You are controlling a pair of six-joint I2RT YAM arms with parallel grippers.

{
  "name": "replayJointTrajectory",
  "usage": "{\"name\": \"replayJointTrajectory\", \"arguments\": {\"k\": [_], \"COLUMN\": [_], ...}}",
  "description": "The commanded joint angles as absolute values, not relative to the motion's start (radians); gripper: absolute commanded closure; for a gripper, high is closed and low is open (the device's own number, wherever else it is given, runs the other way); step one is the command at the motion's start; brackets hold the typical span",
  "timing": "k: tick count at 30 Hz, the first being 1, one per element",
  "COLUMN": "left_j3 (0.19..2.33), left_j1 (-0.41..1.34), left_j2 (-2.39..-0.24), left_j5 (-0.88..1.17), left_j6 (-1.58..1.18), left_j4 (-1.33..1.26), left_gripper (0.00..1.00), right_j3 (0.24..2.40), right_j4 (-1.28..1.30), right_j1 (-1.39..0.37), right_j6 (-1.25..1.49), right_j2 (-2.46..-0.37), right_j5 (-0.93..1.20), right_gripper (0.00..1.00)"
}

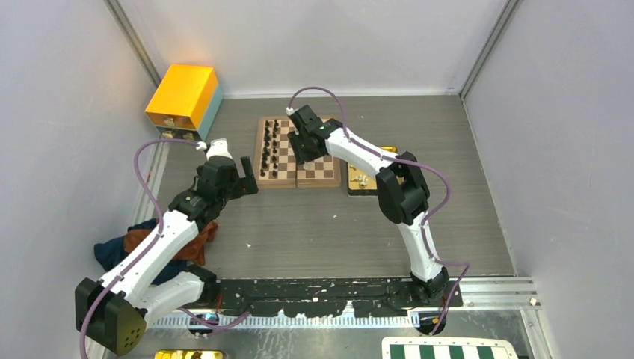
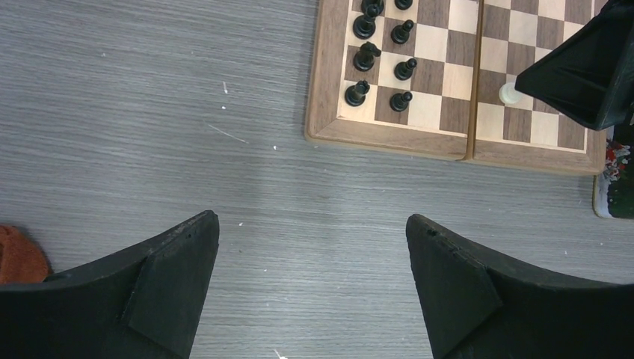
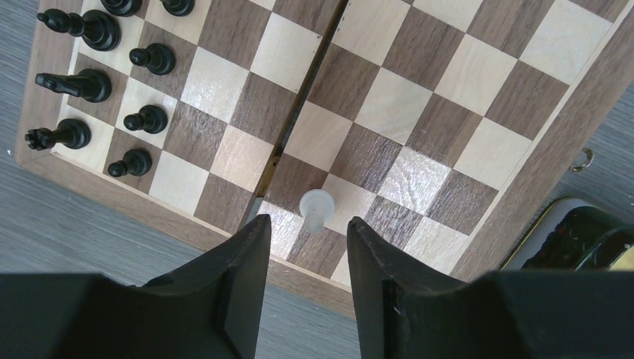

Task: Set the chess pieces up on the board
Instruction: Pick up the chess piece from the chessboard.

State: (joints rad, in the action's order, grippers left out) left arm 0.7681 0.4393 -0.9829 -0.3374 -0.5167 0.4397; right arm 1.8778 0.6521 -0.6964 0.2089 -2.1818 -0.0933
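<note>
Grey, wood-grained table (image 2: 149, 112) (scuffed with pale flecks), and at its far middle lies the board (image 3: 419, 97): square, glossy light and dark wood, a brown frame, one centre seam. The left gripper (image 2: 312, 221) hangs over bare table near the board's left corner, black wedge fingers spread wide, nothing between them. The right gripper (image 3: 307, 220) is low over the board's near edge, jaws parted and holding nothing. A shiny tray (image 3: 576, 239) sits right of the board, mostly cut off. The black pieces (image 3: 153, 58) stand in two files along the left edge. One rounded white pawn (image 3: 315, 206) stands upright just right of the seam, just beyond the right fingertips, in line with their gap.
</note>
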Motion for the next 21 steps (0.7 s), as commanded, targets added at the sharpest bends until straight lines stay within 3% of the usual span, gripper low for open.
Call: {"name": "replayJointTrajectory", "arguments": {"k": [1, 12, 21], "left_j3": [0.763, 0.749, 0.737], "left_j1": [0.443, 0.443, 0.443], "left_j2": [-0.960, -0.950, -0.940], "left_j5": [-0.331, -0.333, -0.333], "left_j6": [-0.521, -0.515, -0.515], "left_j4": [0.416, 0.408, 0.404], "left_gripper": [0.04, 0.04, 0.04], "right_j3": [1.932, 1.933, 1.936], "right_j4": [0.653, 0.666, 0.672], "right_j1": [-0.700, -0.701, -0.701], "right_j6": [0.215, 0.225, 0.228], "right_j2": [-2.192, -2.209, -2.214], "right_j5": [-0.092, -0.093, -0.097], "right_gripper": [0.54, 0.59, 0.75]}}
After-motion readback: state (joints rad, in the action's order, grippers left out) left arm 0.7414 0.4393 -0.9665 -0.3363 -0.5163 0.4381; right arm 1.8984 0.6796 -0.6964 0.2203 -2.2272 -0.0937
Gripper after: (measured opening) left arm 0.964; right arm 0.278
